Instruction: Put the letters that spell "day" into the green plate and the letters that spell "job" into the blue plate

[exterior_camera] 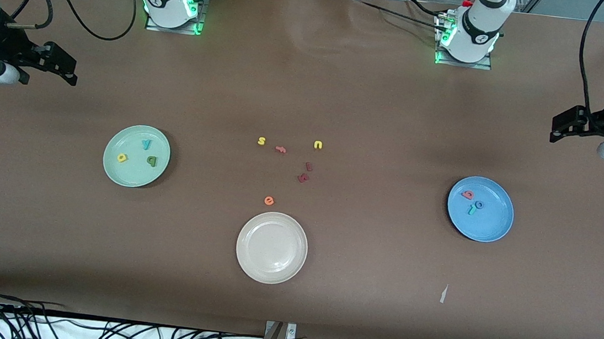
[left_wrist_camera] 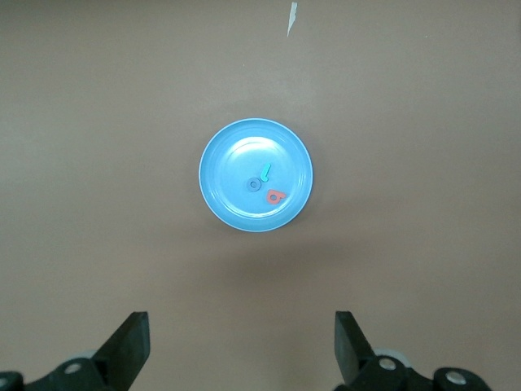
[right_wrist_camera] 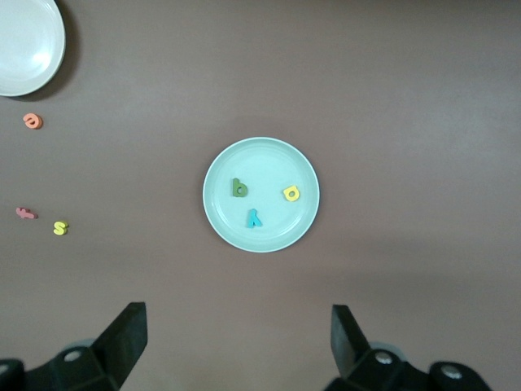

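Left hand (left_wrist_camera: 240,346): hanging fingers apart, empty, directly over round blue plate (left_wrist_camera: 224,204) already holding teal j, blue o, red b.
Right hand (right_wrist_camera: 236,346): waiting fingers apart, empty, directly over round mint-green plate (right_wrist_camera: 224,224) holding olive d, yellow a, teal y.

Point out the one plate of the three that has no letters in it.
The cream-white plate, nearest the front camera. The green plate holds d, a and y; the blue plate holds j, o and b.
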Motion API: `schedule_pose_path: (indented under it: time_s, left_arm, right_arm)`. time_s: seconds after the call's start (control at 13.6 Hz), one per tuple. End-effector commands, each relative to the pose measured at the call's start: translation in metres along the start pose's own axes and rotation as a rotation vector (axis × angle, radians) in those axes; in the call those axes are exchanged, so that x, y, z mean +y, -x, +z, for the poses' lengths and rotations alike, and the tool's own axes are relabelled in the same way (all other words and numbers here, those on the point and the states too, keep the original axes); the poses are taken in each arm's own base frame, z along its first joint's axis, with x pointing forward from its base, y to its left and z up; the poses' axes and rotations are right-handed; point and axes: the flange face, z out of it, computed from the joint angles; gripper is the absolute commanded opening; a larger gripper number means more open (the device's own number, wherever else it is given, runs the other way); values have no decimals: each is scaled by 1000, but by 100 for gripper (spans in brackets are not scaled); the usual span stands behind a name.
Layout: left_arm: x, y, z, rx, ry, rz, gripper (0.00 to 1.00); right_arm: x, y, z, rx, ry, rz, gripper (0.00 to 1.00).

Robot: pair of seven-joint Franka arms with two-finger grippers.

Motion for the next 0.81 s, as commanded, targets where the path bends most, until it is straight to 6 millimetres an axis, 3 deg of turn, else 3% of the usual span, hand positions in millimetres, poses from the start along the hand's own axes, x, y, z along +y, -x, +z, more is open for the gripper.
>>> schedule_pose_path:
  time_s: [0.0,0.51,0.73]
  left_arm:
    - [11,9,5,-20,6,42,100]
    - [1,2,18,-35,27,36,100]
    - [-19,5,16,-16,88,-12,100]
  right_arm:
    - [2,1,1,-35,-9,7,100]
    - [2,-1,3,-28,-25,11,100]
    - [2,-1,2,-25,-24,11,100]
